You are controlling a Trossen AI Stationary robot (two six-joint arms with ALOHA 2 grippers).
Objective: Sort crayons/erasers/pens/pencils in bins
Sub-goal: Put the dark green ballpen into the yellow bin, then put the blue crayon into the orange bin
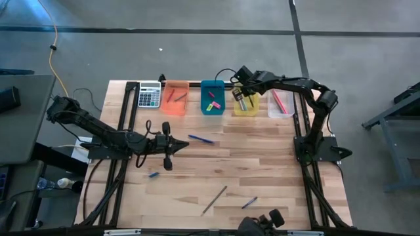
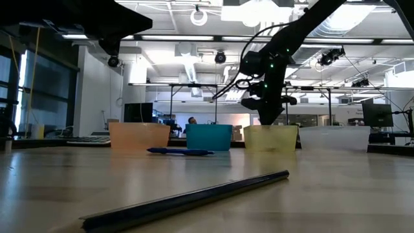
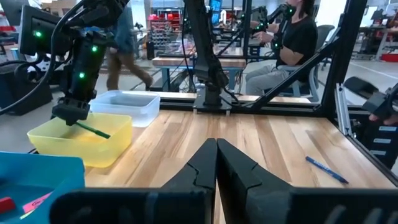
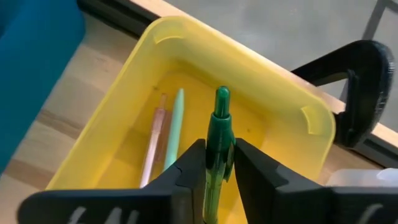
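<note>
Pens and pencils lie scattered over the wooden table (image 1: 262,141): nearest its front edge a dark grey pencil (image 1: 214,199) lies on a slant with a short blue pen (image 1: 249,203) just beside it toward the right, and farther in, near the left side, a small blue piece (image 1: 153,174) lies on the boards. Around the middle of the table the left gripper (image 1: 167,145) hangs with its fingers pressed together on nothing, and a blue pen (image 1: 201,139) lies just past it. Along the far edge stand a grey calculator (image 1: 149,94) at the left and then four bins in a row — an orange bin (image 1: 175,98) with thin sticks in it, a teal-blue bin (image 1: 212,98) holding pink and yellow-green erasers (image 1: 212,103), a yellow bin (image 1: 246,105), and a clear bin (image 1: 281,103) with a pink stick inside. The right gripper (image 4: 216,163) is down over the yellow bin, its fingers clamped on a green pen (image 4: 217,140) whose tip points into the bin; two more sticks — one pale green, one copper-coloured — lie on the bin's floor.
</note>
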